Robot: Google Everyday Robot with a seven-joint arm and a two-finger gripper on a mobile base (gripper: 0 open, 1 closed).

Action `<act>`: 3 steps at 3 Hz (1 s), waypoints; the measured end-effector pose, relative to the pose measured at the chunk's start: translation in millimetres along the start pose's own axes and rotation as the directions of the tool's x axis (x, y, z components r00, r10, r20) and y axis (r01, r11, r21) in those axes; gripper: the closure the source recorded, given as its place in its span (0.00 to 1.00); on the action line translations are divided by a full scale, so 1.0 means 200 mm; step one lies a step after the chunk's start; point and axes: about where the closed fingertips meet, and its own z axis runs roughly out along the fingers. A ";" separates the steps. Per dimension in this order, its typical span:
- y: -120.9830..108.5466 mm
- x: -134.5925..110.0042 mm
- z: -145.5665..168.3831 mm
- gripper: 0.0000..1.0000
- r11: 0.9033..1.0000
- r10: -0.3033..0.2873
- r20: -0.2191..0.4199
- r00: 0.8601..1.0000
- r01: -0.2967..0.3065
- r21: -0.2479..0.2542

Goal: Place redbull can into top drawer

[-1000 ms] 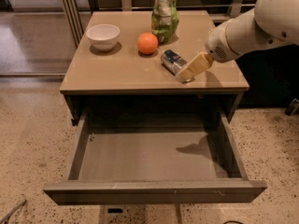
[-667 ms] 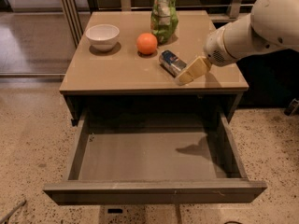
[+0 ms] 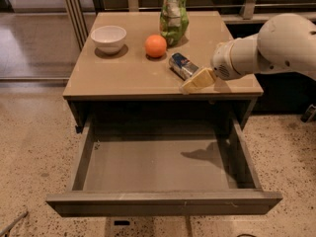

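The redbull can (image 3: 181,65) lies on its side on the tan table top (image 3: 123,75), right of centre, silver and blue with a small red mark. My gripper (image 3: 196,81) sits just to the can's right and front, low over the table near its front edge, touching or nearly touching the can's near end. The can rests on the table. The top drawer (image 3: 163,201) is pulled fully open below the table; its smooth grey inside (image 3: 153,164) holds nothing.
An orange (image 3: 155,46) sits left of the can. A green snack bag (image 3: 174,13) stands behind it. A white bowl (image 3: 108,37) is at the table's back left. My white arm (image 3: 276,46) reaches in from the right, above the drawer's right side.
My gripper has shifted slightly down and left, closer to the can's near end. The can, orange, bowl and drawer have not moved.
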 end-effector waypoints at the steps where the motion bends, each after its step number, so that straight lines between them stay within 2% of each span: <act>1: -0.04 0.03 0.09 0.27 0.998 0.059 0.031 0.998 -0.059 0.011; 2: -0.08 0.06 0.16 0.42 0.995 0.099 0.043 0.994 -0.101 0.022; 3: -0.11 0.10 0.20 0.42 0.992 0.119 0.048 0.992 -0.121 0.037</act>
